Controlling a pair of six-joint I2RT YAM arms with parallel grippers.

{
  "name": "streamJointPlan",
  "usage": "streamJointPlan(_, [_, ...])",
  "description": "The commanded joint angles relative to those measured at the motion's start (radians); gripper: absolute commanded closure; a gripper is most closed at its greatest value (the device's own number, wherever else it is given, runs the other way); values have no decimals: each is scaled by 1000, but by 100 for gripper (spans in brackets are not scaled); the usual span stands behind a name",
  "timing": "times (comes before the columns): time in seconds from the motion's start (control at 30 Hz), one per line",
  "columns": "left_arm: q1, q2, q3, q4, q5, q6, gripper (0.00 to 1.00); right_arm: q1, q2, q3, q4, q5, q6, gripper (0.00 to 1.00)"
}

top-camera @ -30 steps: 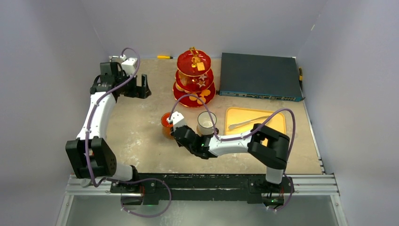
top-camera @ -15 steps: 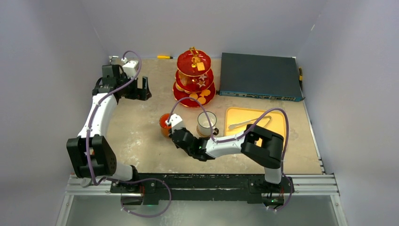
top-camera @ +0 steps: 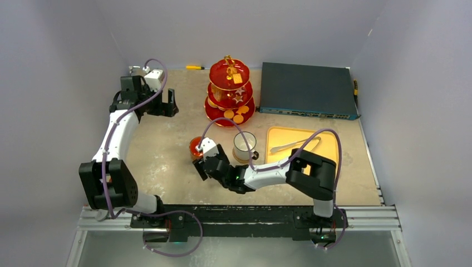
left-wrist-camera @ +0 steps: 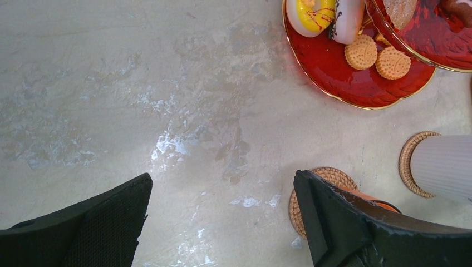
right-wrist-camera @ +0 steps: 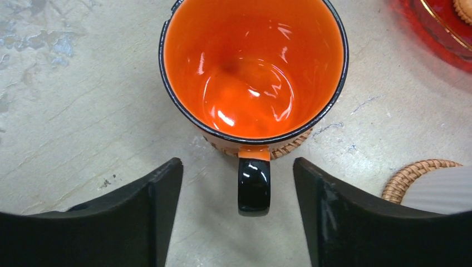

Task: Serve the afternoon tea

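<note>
The red three-tier stand [top-camera: 229, 92] with its gold handle is at the back centre, and its bottom tier [left-wrist-camera: 345, 72] carries cookies [left-wrist-camera: 362, 51] and a yellow glazed pastry [left-wrist-camera: 309, 14]. In front of it the orange mug [top-camera: 196, 146] sits upright and empty [right-wrist-camera: 253, 72] on a wicker coaster [right-wrist-camera: 289, 147]. Its black handle [right-wrist-camera: 254, 186] points between the open fingers of my right gripper [right-wrist-camera: 237, 167] without touching either one. To the right, the white mug [top-camera: 244, 146] rests on its own coaster. My left gripper [top-camera: 167, 103] hangs wide open over bare table [left-wrist-camera: 222, 177].
A flat yellow tray [top-camera: 328, 146] with a utensil [top-camera: 292, 146] lies right of the white mug. A dark electronics box [top-camera: 309, 89] fills the back right. A small yellow pen [top-camera: 195, 67] lies by the back wall. Grey walls enclose the table.
My right gripper was shut on the orange mug's handle and has opened, leaving the mug on its coaster. The right arm barely moved. The left arm barely moved.
</note>
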Motion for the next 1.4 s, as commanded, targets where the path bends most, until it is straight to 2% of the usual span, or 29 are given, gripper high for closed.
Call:
streamJointPlan(0.0, [4,2,-6,52,4,-7,1,7,-91,0,-11,42,-13,18])
streamJointPlan(0.1, [4,9,-6,69,6,-18,1,4,-174,13,-66,11,-9,5])
streamJointPlan(0.13, [4,20,-6,84,0,-14,1,-7,-249,17,-92,9,-26,2])
streamJointPlan(0.23, [9,31,-7,116,-29,10,1,-47,-338,19,-145,3,-33,2])
streamJointPlan(0.53, [106,114,-59,256,-1,18,1,-456,-668,-193,-170,-62,22,2])
streamJointPlan(0.67, [158,159,-82,299,39,30,1,-677,-769,-257,-190,-92,70,2])
streamJointPlan(0.83, [168,158,-192,399,56,23,1,-1027,-711,-228,-278,-184,225,2])
streamJointPlan(0.9, [167,151,-249,462,57,2,1,-1126,-648,-193,-318,-148,274,2])
streamJointPlan(0.97, [167,145,-312,551,60,-15,1,-1174,-603,-204,-290,-45,292,2])
streamJointPlan(1.07, [168,121,-430,763,56,-33,1,-1209,-565,-293,-109,89,224,2])
streamJointPlan(1.27, [167,153,-568,1058,58,-124,1,-1257,-466,-317,27,158,122,2])
streamJointPlan(1.37, [167,168,-631,1219,38,-164,0,-1270,-461,-377,160,145,87,2])
